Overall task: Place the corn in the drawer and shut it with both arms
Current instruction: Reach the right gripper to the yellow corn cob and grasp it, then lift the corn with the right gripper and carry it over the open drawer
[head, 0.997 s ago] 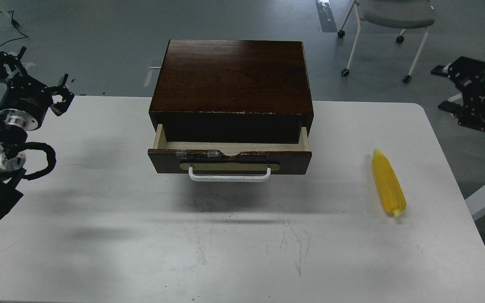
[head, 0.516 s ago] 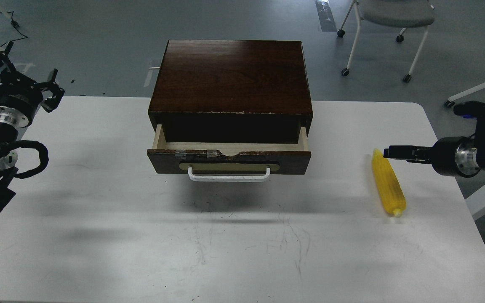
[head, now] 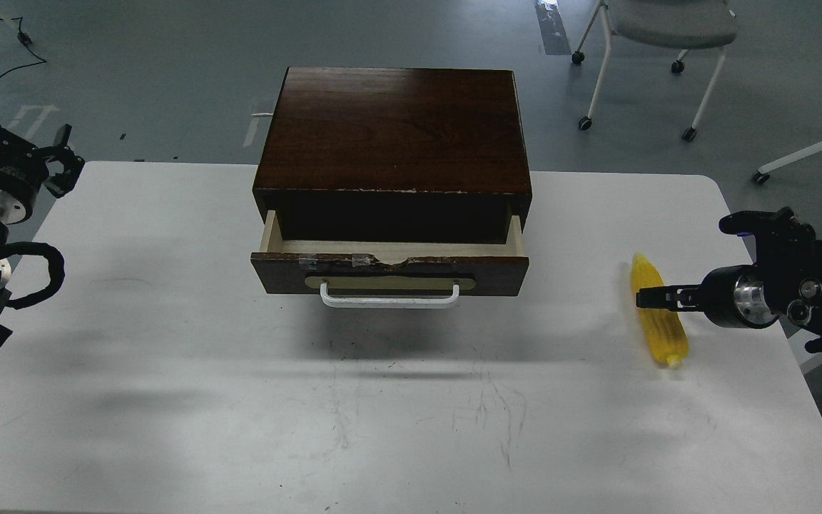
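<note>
Dim, even overhead light; soft blurred shadows on the white table (head: 168, 400) under the drawer (head: 389, 273), whose interior is pale (sharp focus throughout, faint sheen on the cabinet top (head: 393, 128))

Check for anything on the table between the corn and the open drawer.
Nothing visible stands between them: bare table lies between the corn and the drawer, which is pulled out partway. The right gripper overlaps the corn.

White table (head: 168, 371) — grey chair (head: 668, 28) behind
</note>
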